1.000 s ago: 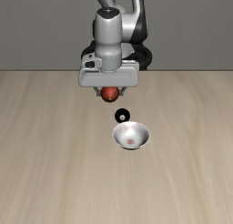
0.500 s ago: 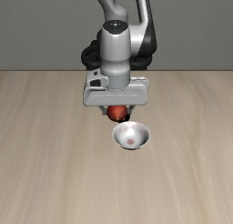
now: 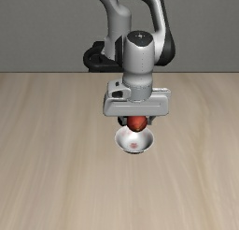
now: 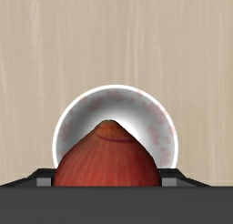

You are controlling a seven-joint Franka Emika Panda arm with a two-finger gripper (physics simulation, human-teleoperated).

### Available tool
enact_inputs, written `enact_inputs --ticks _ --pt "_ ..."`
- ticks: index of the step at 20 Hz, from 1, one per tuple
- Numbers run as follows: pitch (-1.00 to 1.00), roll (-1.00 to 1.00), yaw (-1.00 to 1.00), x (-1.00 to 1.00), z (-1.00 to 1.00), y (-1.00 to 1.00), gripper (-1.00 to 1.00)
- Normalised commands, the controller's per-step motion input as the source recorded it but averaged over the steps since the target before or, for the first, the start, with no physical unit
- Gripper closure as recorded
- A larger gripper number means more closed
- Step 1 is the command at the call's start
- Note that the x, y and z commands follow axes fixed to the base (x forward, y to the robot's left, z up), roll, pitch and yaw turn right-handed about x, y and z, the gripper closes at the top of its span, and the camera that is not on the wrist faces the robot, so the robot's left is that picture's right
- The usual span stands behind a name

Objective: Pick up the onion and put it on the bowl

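A red-brown onion [image 3: 136,122] hangs just above the white bowl [image 3: 133,140] in the exterior view, held under my gripper [image 3: 136,124]. In the wrist view the onion [image 4: 107,158] sits between my two fingers, which press it from both sides, and the round white bowl [image 4: 155,118] lies directly beneath it on the wooden table. The onion's pointed tip shows over the bowl's inside. My gripper is shut on the onion.
The bowl stands on a light wooden table [image 3: 47,150] with a small black object close behind it and open surface on the other sides. The arm's dark base [image 3: 96,58] stands at the far edge behind the hand.
My hand has carried the onion forward and toward the exterior view's right, from behind the bowl to directly over it. The bowl has stayed in place.
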Motion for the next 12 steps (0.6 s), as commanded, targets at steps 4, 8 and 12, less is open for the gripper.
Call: enact_inputs --ticks 4,8,12 --pt "0.0 0.0 0.0 0.0 -0.25 0.0 -1.0" --pt "0.0 0.0 0.0 0.0 0.0 0.0 -1.0" --pt "0.0 0.0 0.0 0.0 0.0 0.0 -1.0"
